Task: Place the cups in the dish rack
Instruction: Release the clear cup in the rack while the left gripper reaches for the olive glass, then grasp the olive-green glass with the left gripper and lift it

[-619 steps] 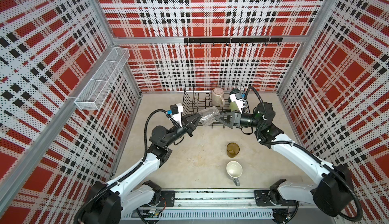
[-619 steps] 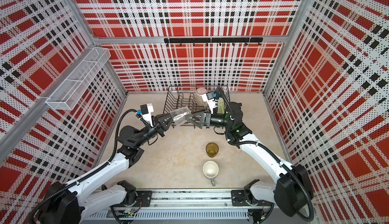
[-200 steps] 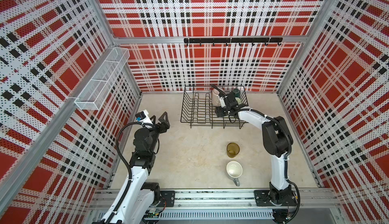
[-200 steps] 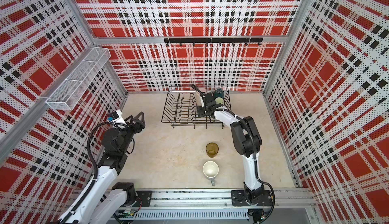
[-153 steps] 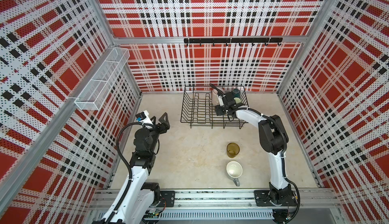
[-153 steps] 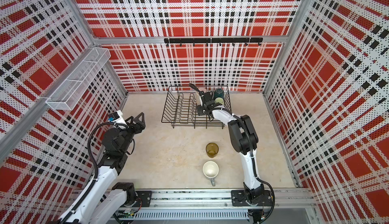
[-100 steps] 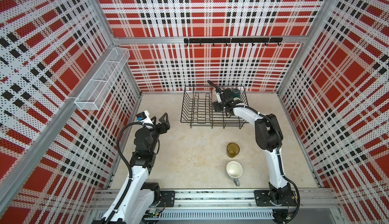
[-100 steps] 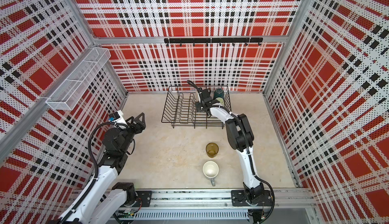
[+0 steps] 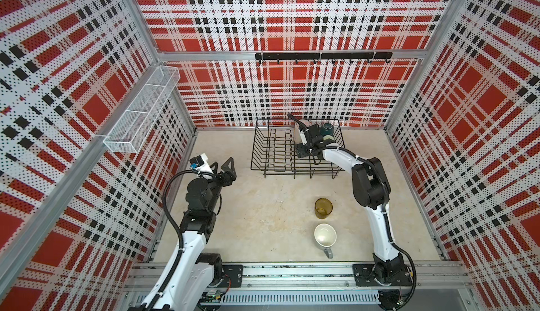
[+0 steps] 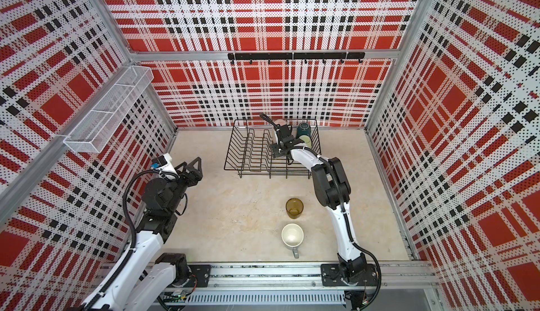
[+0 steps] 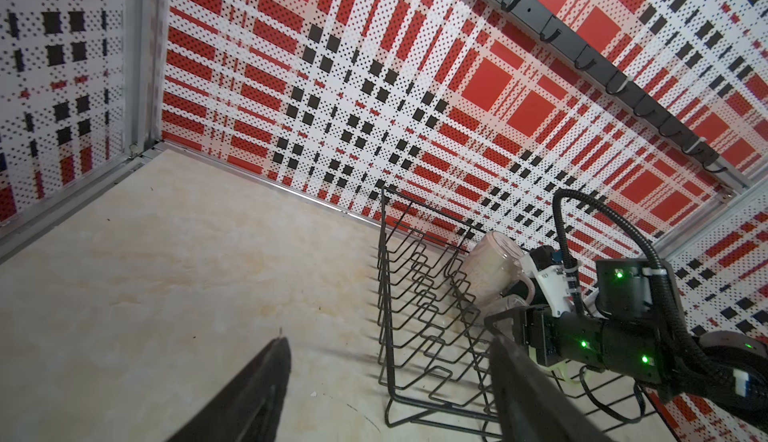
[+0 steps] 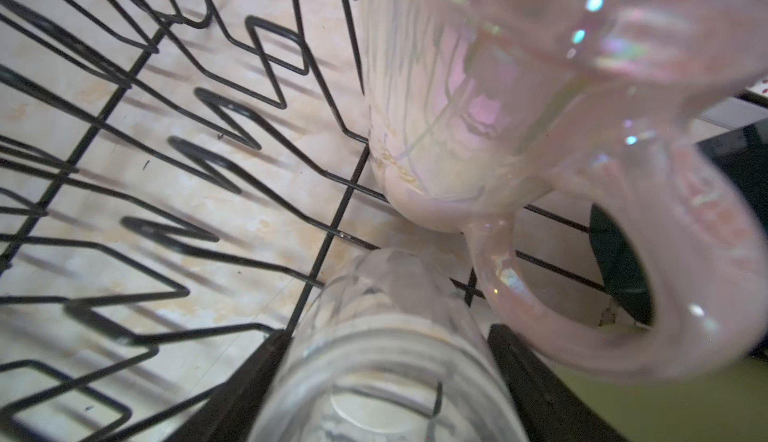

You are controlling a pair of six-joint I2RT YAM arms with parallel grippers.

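Your right gripper (image 12: 388, 332) is down inside the dish rack (image 9: 292, 169), black bent wire with zigzag plate loops, upper centre in both top views. It works in the rack's right half.

Right wrist view: the small clear glass (image 12: 386, 361), a cylinder ringed near the base, sits between the two black fingers (image 12: 257, 381). Its base faces the lens and its mouth is near the floor wires. The fingers flank it closely; I can't tell whether they press it or stand clear.

The pale pink mug (image 12: 457, 107), glossy with an iridescent glaze, rests tilted on the wires, its loop handle (image 12: 623, 294) just beside the glass.

The dark teal mug (image 9: 327, 129) is in the rack's upper right corner, with the light green mug (image 10: 306, 140) just below it in frame.

Two cups stand upright outside the rack on the beige marbled tabletop (image 9: 263, 207), lower right of centre. The amber tumbler (image 9: 323, 208) is translucent. The grey-handled mug (image 9: 325, 235), cream inside, is just below it and apart.

Your left gripper (image 9: 222, 166) is centre-left, well apart from the rack, triangular fingers spread wide with nothing between them.
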